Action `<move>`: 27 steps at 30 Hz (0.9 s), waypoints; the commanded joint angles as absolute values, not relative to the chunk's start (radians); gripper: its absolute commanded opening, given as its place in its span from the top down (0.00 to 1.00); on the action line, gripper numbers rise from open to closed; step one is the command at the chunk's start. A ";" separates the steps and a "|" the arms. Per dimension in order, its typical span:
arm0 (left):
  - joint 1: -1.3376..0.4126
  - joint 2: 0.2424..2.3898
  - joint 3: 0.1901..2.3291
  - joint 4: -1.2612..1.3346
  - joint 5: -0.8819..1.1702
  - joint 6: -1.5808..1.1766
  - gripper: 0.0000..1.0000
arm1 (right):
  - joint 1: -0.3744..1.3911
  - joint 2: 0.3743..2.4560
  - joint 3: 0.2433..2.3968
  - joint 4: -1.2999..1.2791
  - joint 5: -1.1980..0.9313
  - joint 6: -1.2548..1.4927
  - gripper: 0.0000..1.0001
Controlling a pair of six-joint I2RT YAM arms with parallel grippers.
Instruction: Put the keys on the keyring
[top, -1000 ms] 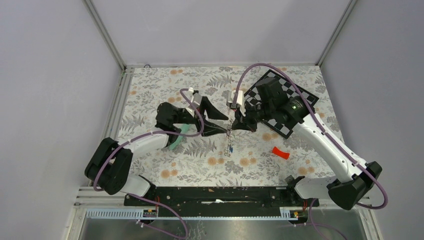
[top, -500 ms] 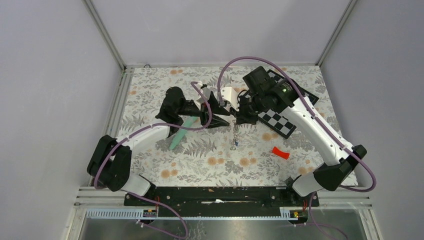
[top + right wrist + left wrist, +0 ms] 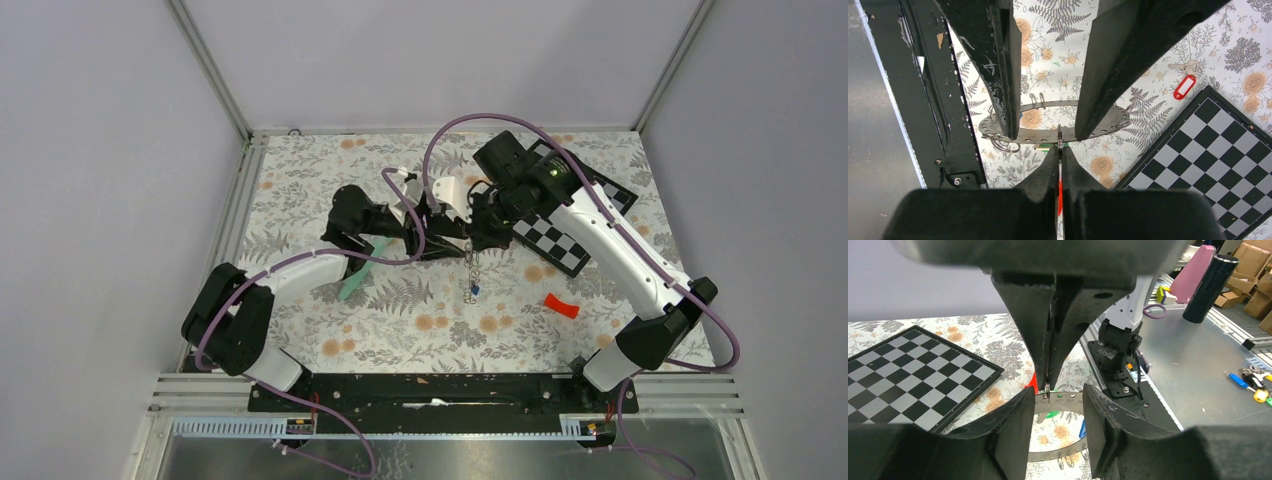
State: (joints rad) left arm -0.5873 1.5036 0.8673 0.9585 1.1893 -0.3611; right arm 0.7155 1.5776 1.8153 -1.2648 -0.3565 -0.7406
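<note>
Okay, the left gripper (image 3: 1058, 396) is closing around the keyring (image 3: 1038, 136) in the air just beside the chessboard (image 3: 560, 240). The right gripper (image 3: 1060, 154) is pinching closed on a small metal loop (image 3: 1060, 134) at the ring's rim. The chain (image 3: 469, 265) is dangling with a blue key (image 3: 473, 291). A red key (image 3: 1184, 86) is lying by the chessboard.

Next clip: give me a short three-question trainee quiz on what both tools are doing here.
1. True or false: the right tool is open.
2. Which holds the keyring? A) left tool B) right tool C) neither.
3. Fill in: the key lying by the chessboard has a ___ tag.
Key: 1 false, it is shut on a small metal loop; 2 B; 3 red.
</note>
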 commanded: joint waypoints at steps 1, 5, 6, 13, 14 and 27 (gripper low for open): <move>-0.596 1.511 0.851 1.044 1.181 -0.370 0.57 | 0.726 1.579 1.869 -1.284 -0.363 -0.741 1.00; -0.604 1.519 0.849 1.041 1.160 -0.364 0.59 | 0.727 1.579 1.869 -1.283 -0.369 -0.741 1.00; -0.606 1.523 0.851 1.041 1.159 -0.365 0.59 | 0.727 1.580 1.869 -1.283 -0.370 -0.740 1.00; -0.609 1.535 0.861 1.058 1.146 -0.388 0.69 | 0.728 1.576 1.853 -1.275 -0.375 -0.739 1.00; -0.609 1.536 0.862 1.055 1.145 -0.388 0.70 | 0.728 1.577 1.853 -1.274 -0.377 -0.737 1.00; -0.612 1.541 0.866 1.056 1.143 -0.397 0.97 | 0.726 1.566 1.830 -1.253 -0.383 -0.729 1.00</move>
State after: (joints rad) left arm -0.6052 1.5406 0.8547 0.9970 1.1519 -0.3927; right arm 0.7166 1.5799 1.8278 -1.2716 -0.3592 -0.7391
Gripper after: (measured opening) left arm 0.112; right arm 0.021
